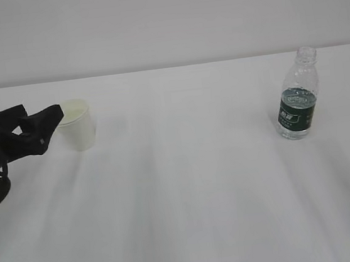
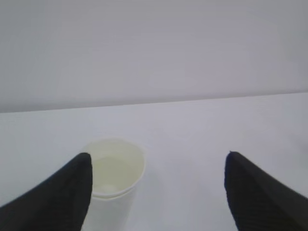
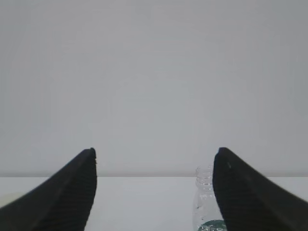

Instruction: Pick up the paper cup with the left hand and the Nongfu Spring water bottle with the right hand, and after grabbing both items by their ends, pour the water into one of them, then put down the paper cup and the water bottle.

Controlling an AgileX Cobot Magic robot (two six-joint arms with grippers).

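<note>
Small white paper cup upright at table's left, light and crushable — grip gently at mid-wall, left black gripper jaws apart beside it; clear ribbed water bottle far right, uncapped, right gripper agape — squeeze spills.

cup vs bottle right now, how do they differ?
Height: the paper cup is short and squat; the water bottle stands taller.
Look: the cup is opaque white with a cream inside; the bottle is clear ribbed plastic with a dark green label.
Place: the cup sits on the left with the open left hand close beside it; the bottle stands alone on the right.
Shared: both are upright on the white table, open at the top, neither held.
</note>
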